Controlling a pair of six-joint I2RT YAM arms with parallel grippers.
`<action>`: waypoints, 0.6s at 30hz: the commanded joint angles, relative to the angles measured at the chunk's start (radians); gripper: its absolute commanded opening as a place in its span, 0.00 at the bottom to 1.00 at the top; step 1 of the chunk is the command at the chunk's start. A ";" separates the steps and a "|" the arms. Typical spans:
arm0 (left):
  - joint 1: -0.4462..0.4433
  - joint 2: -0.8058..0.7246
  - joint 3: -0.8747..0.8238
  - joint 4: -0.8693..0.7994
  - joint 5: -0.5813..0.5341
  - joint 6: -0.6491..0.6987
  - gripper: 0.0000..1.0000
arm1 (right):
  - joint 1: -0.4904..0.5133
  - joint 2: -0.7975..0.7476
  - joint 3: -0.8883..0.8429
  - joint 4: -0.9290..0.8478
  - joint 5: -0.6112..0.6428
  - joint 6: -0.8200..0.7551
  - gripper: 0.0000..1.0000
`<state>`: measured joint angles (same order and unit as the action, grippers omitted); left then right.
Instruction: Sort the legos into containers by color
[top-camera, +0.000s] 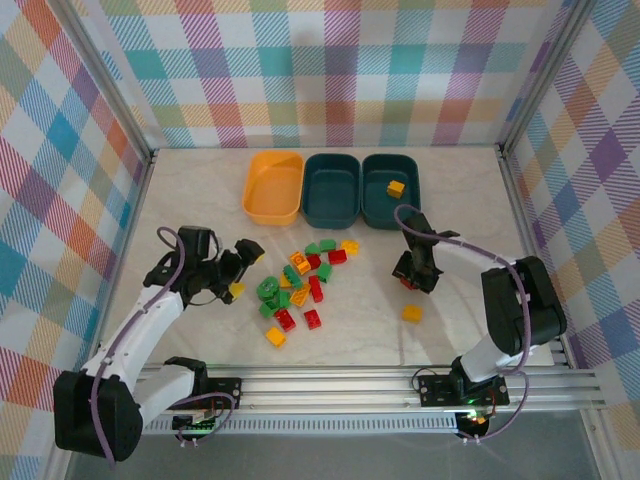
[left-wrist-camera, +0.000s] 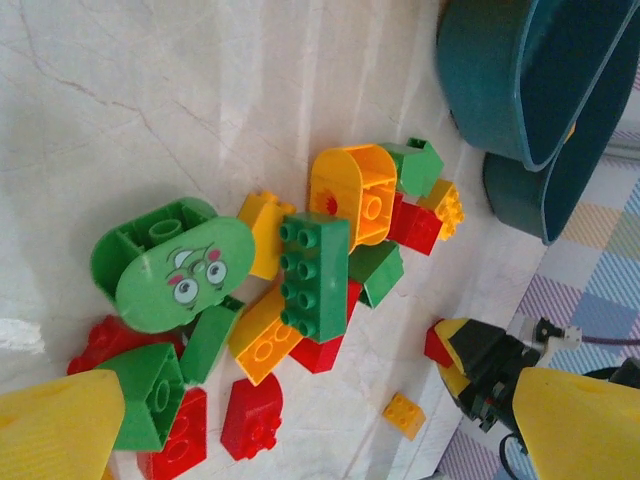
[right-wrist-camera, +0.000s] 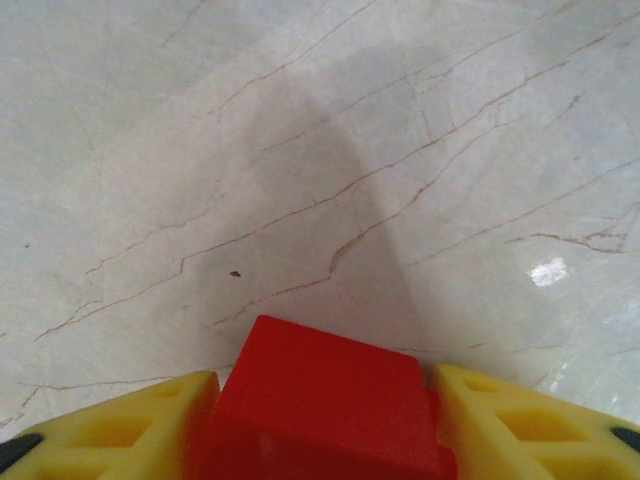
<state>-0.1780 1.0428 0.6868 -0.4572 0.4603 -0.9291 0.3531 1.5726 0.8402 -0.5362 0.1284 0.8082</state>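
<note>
A: Room and surface first?
B: Pastel plaid cloth walls on the left, back and right, on aluminium posts. Pale marble-look surface, thin brown veins, glossy. Slotted aluminium rail along the near edge.
A: Left side?
B: Left fingers spread wide, holding nothing, well above the surface just left of the loose pile of green, red and yellow plastic bricks. The left wrist view looks across that pile. A green oval plastic piece with a printed face lies on its left side, touching red and yellow bricks.
A: Containers?
B: Three in a row at the far edge, side by side, beyond the pile. Orange-yellow rounded plastic tub on the left, middle dark teal rounded plastic tub, right dark teal rounded plastic tub. One small yellow plastic brick lies in the right teal tub.
A: Right side?
B: Right fingers partly closed, yellow pads against both sides of a small red plastic brick. They are down at the surface, right of the pile and apart from it. Can't tell if the red brick is lifted clear. A lone yellow plastic brick sits near them, toward the near edge.
</note>
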 joint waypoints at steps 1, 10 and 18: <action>-0.023 0.046 0.001 0.080 0.009 -0.016 1.00 | 0.020 -0.017 -0.031 -0.012 -0.078 0.012 0.47; -0.081 0.207 0.097 0.093 -0.010 0.048 1.00 | 0.045 -0.069 0.084 -0.033 -0.023 -0.069 0.33; -0.082 0.205 0.080 0.015 -0.113 0.127 1.00 | 0.131 0.097 0.445 0.041 -0.055 -0.257 0.33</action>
<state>-0.2543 1.2552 0.7731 -0.3973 0.3904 -0.8463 0.4500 1.5936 1.1870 -0.5488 0.0967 0.6601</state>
